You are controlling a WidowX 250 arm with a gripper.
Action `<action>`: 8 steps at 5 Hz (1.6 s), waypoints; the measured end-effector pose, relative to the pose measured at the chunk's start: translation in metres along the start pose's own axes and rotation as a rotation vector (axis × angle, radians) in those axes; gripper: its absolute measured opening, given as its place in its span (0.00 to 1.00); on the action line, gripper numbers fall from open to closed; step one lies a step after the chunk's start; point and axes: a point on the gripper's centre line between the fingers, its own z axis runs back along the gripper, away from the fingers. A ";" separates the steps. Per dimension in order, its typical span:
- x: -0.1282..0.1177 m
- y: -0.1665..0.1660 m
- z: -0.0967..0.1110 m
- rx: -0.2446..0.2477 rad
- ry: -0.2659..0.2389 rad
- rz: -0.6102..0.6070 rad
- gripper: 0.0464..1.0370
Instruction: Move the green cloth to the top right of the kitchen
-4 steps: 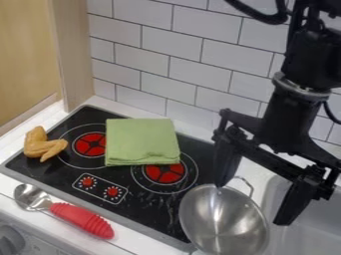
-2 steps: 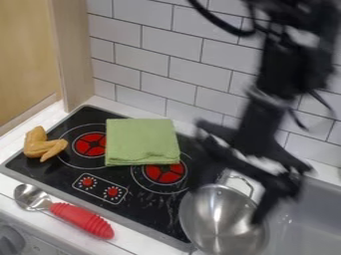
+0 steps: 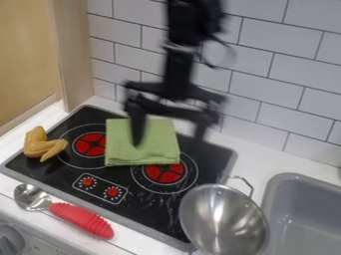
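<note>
White tiles [image 3: 266, 74] rose behind a black stove [image 3: 143, 201] set in a pale counter [image 3: 256, 164]. On the stove, just left of the frame's middle, lay the folded green cloth [image 3: 136, 155], overlapping part of the left burner [image 3: 90, 144] and the top of the lower burner [image 3: 164, 173]. The pincer [image 3: 169, 139] hung over it, spread wide and gripping nothing; one finger crossed the cloth in view, the other came down past its right edge. Whether they touched, I could not tell. Farther out sat a toy chicken wing [image 3: 41, 145] at the left, a red-handled spoon [image 3: 83, 220] at the lower left, and a metal pan [image 3: 223, 219] at the lower right, beside the grey sink [image 3: 293, 177].
</note>
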 end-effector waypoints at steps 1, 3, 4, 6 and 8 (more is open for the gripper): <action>0.030 0.028 -0.013 -0.015 -0.058 0.144 0.96; 0.073 0.044 -0.049 -0.050 -0.107 0.275 0.96; 0.088 0.043 -0.054 -0.048 -0.148 0.276 0.96; 0.108 0.039 -0.057 -0.063 -0.169 0.285 0.96; 0.109 0.034 -0.062 -0.079 -0.170 0.235 0.96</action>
